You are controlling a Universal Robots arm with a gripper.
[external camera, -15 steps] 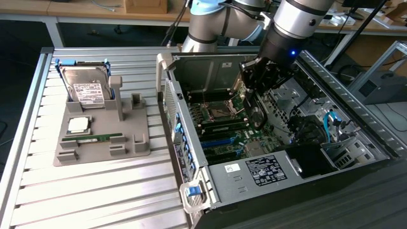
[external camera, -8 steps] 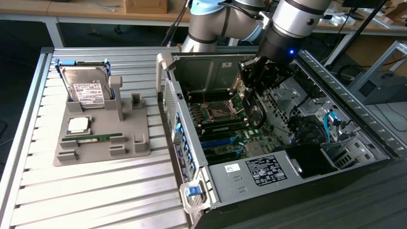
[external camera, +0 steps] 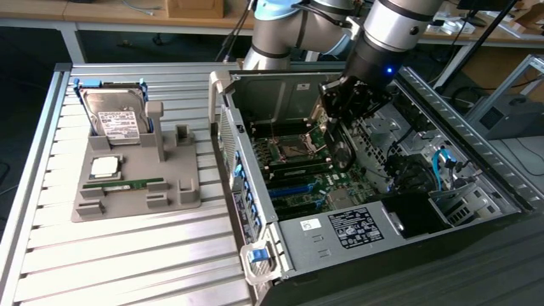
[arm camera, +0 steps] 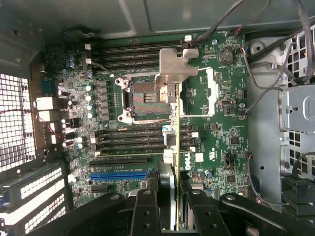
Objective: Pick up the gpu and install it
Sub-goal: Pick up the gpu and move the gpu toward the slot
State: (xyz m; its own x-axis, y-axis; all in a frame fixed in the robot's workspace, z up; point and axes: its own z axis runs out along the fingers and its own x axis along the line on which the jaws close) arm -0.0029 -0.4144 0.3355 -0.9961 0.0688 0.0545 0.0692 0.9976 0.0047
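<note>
- One relation matters here, as I read it from my station: where the gpu (arm camera: 174, 69), a thin green circuit card with a silvery end bracket, sits against the long blue expansion slot (arm camera: 118, 175) on the green motherboard (arm camera: 221, 128).
- The black two-fingered gripper (arm camera: 170, 199) is clamped on the card. A finger presses each flat face, so the card is seen edge-on as a thin line between them.
- The card is off the board, held over the square processor socket (arm camera: 145, 96) in the middle of the motherboard. This is inside the open grey metal computer case (external camera: 476, 121).
- Its long axis lies roughly level above the board, with the silvery bracket at the end toward the top of the wrist view. I judge the bracket to be above the socket rather than touching it, but I cannot be sure of the gap.
- In the exterior view the blue slot (external camera: 293, 189) lies away from the gripper (external camera: 333, 125). It sits between the socket and the labelled power-supply box (external camera: 353, 226) at the case's near end, close to the perforated side wall (external camera: 223, 121).
- The slot's long axis runs from that perforated wall toward the middle of the board, parallel to the black memory slots (arm camera: 130, 135).
- The card's flat plane appears to stand crosswise to the slot's length, not along it.
- Well apart from the case, a grey moulded tray (external camera: 136, 204) sits on the slatted metal table.
</note>
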